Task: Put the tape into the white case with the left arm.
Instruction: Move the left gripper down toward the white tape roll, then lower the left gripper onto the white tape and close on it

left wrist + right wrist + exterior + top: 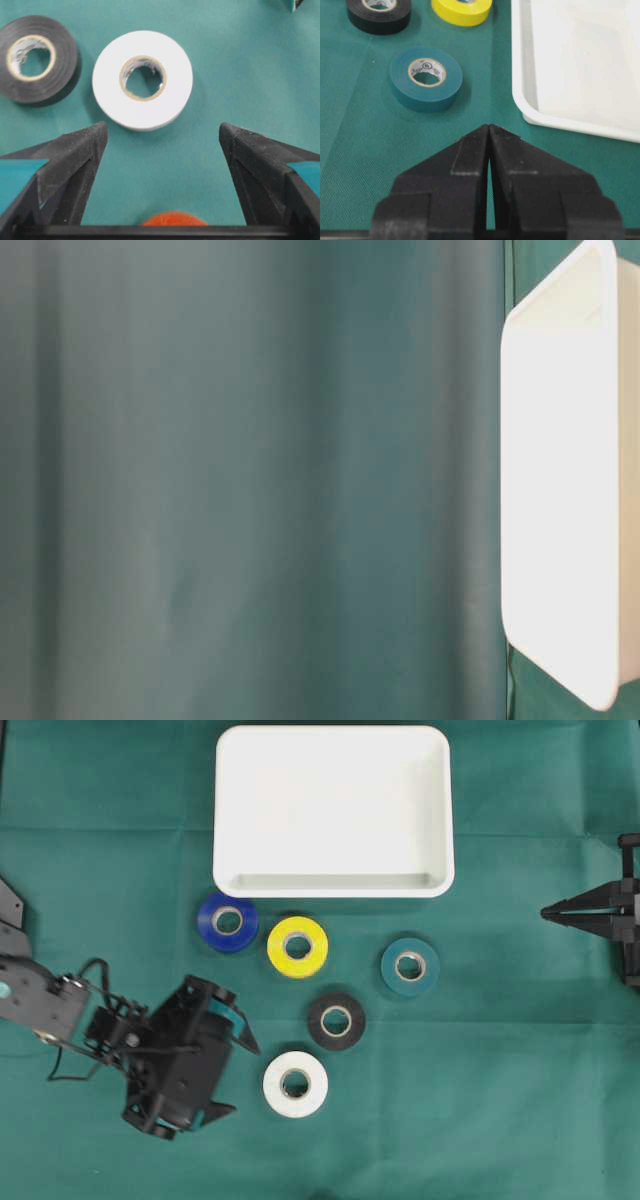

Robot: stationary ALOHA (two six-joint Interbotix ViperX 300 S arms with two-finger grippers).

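Note:
The white case (333, 886) lies empty at the back middle of the green cloth; it also shows in the right wrist view (530, 107) and the table-level view (560, 490). A white tape roll (295, 1084) lies flat at the front, also in the left wrist view (142, 80). My left gripper (244, 1078), with teal-banded fingers, is open and empty just left of that roll, which lies a little beyond its tips (162, 132). My right gripper (545, 912) is shut and empty at the far right edge (489, 126).
Other tape rolls lie flat between the case and the white roll: blue (228, 921), yellow (298, 946), teal (410, 966) and black (336, 1020). The black roll (37, 57) sits close beside the white one.

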